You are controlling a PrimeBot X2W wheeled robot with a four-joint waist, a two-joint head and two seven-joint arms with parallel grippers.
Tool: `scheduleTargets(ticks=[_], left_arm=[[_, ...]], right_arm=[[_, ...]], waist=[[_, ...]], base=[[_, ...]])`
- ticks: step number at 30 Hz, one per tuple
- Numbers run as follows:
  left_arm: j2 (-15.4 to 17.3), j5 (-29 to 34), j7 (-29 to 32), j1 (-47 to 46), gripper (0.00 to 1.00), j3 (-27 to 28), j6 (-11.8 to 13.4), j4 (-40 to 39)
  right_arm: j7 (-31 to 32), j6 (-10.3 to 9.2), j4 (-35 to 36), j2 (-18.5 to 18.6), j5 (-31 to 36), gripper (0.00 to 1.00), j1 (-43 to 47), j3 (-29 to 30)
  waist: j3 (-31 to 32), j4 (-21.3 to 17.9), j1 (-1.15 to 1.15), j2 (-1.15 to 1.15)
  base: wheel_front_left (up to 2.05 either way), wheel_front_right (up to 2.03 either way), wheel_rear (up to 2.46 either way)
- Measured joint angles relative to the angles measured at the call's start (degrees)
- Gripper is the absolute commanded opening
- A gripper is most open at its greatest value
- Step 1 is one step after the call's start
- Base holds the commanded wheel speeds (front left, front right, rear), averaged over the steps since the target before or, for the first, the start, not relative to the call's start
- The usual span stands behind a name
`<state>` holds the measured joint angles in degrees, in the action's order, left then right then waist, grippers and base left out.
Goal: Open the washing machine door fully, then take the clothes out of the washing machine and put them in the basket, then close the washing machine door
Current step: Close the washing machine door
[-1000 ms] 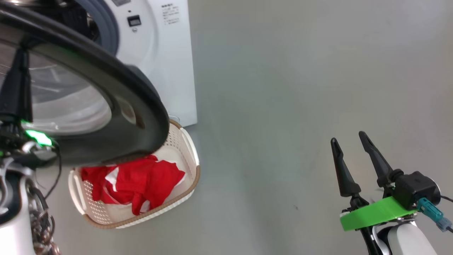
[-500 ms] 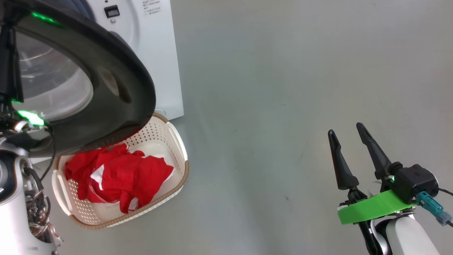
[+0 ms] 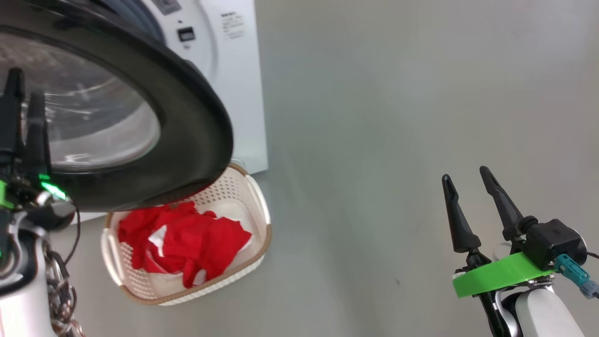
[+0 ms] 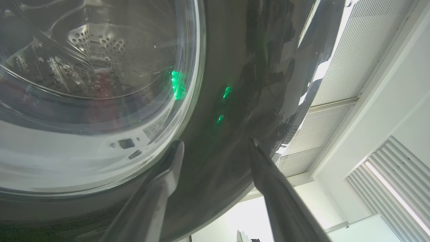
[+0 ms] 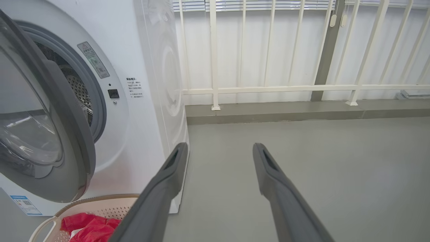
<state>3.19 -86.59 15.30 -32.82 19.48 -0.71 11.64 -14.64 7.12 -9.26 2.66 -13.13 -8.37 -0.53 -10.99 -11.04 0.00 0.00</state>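
Left claw (image 4: 215, 143), wide and empty, fronts washing machine door (image 3: 201, 140) rim close ahead; right claw (image 3: 464, 173) wide, well apart.

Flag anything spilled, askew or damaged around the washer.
Nothing stands out. The red clothes lie bunched inside the basket, none on the floor. The washing machine door hangs partly open, overhanging the basket; no damage visible.
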Motion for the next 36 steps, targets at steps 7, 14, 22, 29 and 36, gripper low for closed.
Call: scheduleTargets(ticks=[7,14,22,29,36], left_arm=[[1.70,11.83,-7.20,5.36,1.00,-2.85,-3.93,0.53],[6.22,28.19,-19.14,11.95,1.00,-10.07,-6.36,-1.92],[12.60,42.17,-28.77,20.86,1.00,-19.02,-6.43,-4.43],[13.25,55.48,-29.62,25.54,1.00,-19.74,-6.44,-6.80],[10.72,64.73,-29.77,30.91,1.00,-19.09,-6.38,-6.22]], right_arm=[[0.00,0.00,-0.43,0.00,0.77,1.00,1.25,0.22],[0.00,0.00,-0.63,0.00,0.60,1.00,2.99,0.35],[0.00,0.00,-0.49,-0.01,0.35,1.00,4.97,0.54],[0.00,0.00,-0.25,-0.02,0.09,1.00,6.10,1.23],[0.00,0.00,0.09,-0.02,0.09,1.00,6.41,1.47]], waist=[[3.31,3.02,0.00,0.00],[7.34,5.64,0.00,0.00],[11.17,7.90,0.00,0.00],[13.18,8.80,0.00,0.00],[14.68,8.65,0.00,0.00]], base=[[0.00,0.00,0.00],[0.00,0.00,0.00],[0.00,0.00,0.00],[0.00,0.00,0.00],[0.00,0.00,0.00]])
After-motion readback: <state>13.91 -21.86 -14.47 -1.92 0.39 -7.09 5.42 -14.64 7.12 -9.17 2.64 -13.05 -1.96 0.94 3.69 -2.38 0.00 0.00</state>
